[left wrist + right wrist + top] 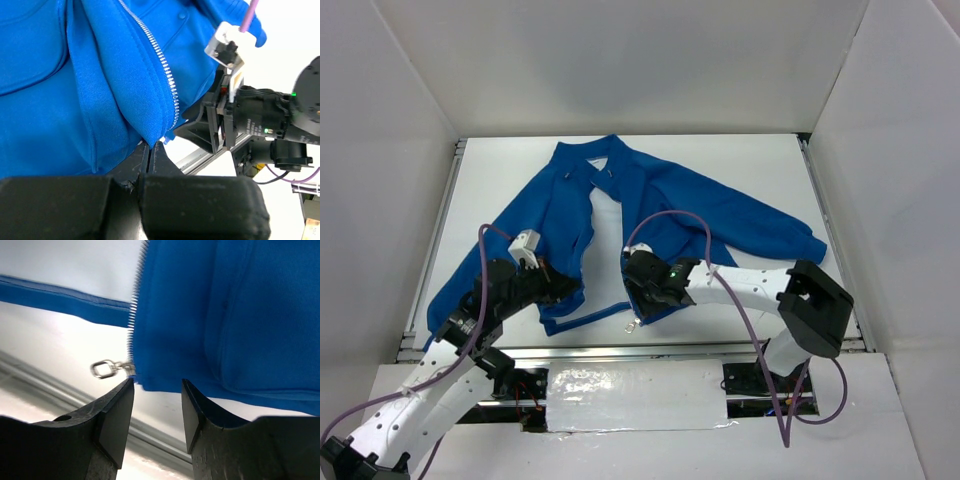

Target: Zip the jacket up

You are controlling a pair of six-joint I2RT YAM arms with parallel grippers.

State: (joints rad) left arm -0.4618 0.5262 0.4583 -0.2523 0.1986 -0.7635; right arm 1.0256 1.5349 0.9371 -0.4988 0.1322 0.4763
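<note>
- Blue soft fabric — the jacket (665, 200) lies open on the white table (750, 160), collar at the far side and hem toward me. Its two front edges run near-to-far with a gap between them.
- My left gripper (150, 152) has its fingers pressed together on the bottom corner of one front edge, right at the foot of the zipper teeth (167, 85).
- My right gripper (157, 402) stands part-spread and grips nothing that I can see. The other panel's bottom corner sits just above its fingertips.
- The zipper pull (102, 369) hangs off that corner, just above one fingertip rather than over the gap — so the right arm is the nearer one.
- Whether the hem dips between the pads I cannot quite tell from the wrist view.
</note>
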